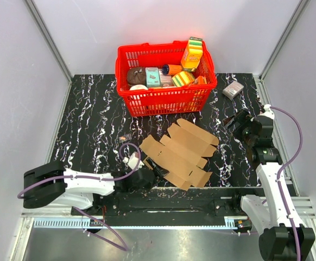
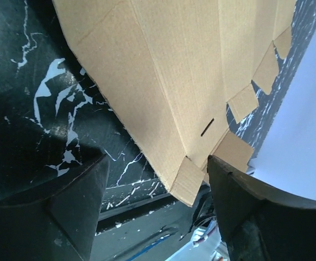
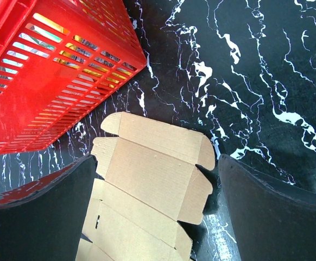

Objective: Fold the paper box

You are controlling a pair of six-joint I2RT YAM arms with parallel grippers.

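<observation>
Closing on that corner is where this could slip away from you. Your left fingers (image 1: pixel 156 173) stand wide apart astride the 7 o'clock corner of the paper box (image 1: pixel 181 154) and clamp nothing. The box lies as a flat brown sheet in the middle of the desk (image 1: pixel 93 130), its near corner at the front edge. Your right fingers (image 1: pixel 232 120) hover fully spread and empty off the sheet's 2 o'clock side.

If one finger meets the card first, the sheet will likely skate across the glossy surface, either off the front edge or up toward the red basket (image 1: pixel 163 100) at 12 o'clock. A pinch on the small corner flap alone may bend it off its crease.

The desk is black marble-patterned and looks slick. Plain white walls (image 1: pixel 17 81) close it in, and a small grey-pink box (image 1: pixel 233 89) sits at 2 o'clock.
</observation>
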